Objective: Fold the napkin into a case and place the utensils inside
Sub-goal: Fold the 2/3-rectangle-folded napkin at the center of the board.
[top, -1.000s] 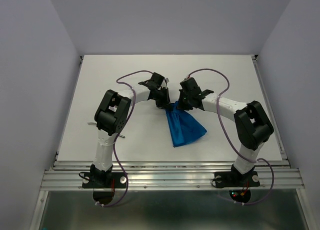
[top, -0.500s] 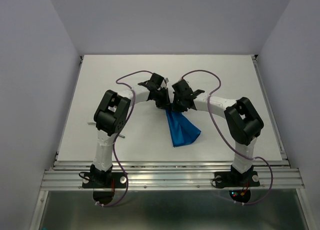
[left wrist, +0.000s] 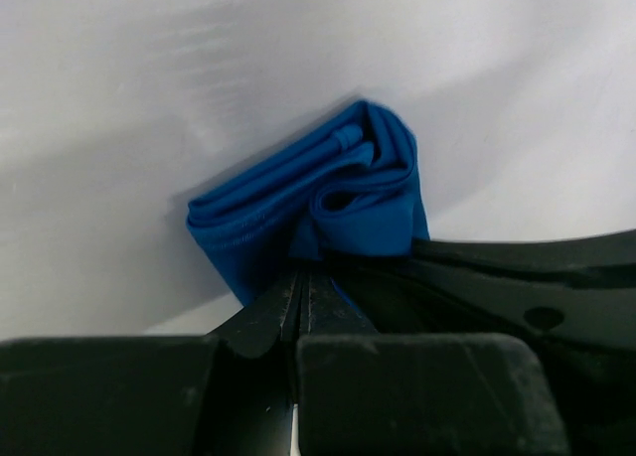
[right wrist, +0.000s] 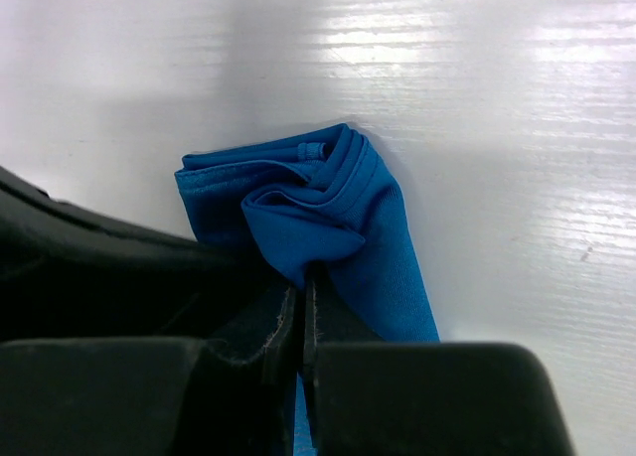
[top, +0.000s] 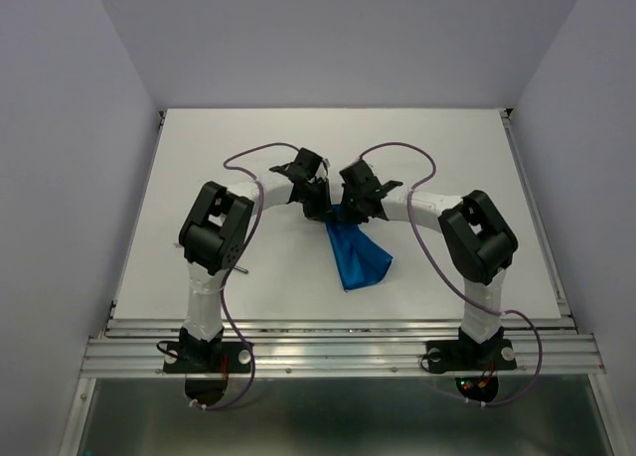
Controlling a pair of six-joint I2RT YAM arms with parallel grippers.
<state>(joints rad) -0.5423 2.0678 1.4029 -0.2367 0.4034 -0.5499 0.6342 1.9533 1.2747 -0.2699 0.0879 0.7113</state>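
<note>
The bright blue napkin (top: 358, 257) lies in the middle of the table, gathered to a point at its far end and fanning out toward the near edge. My left gripper (top: 323, 207) and right gripper (top: 349, 210) meet side by side at that far point. The left wrist view has the left gripper (left wrist: 301, 277) shut on a bunched, layered corner of the napkin (left wrist: 333, 203). In the right wrist view the right gripper (right wrist: 303, 282) is shut on a rolled fold of the napkin (right wrist: 318, 213). A slim grey metal tip (top: 241, 270) pokes out beside the left arm; the rest of the utensils is hidden.
The white table (top: 447, 148) ends in a raised rail at its left and right sides. The purple cables (top: 412, 158) loop above both forearms. The metal mounting rail (top: 338, 352) runs along the near edge.
My right gripper has swung left toward the left gripper with the napkin corner. The cloth has drawn in from a wide fan to a narrower shape. The left arm shifted slightly.
</note>
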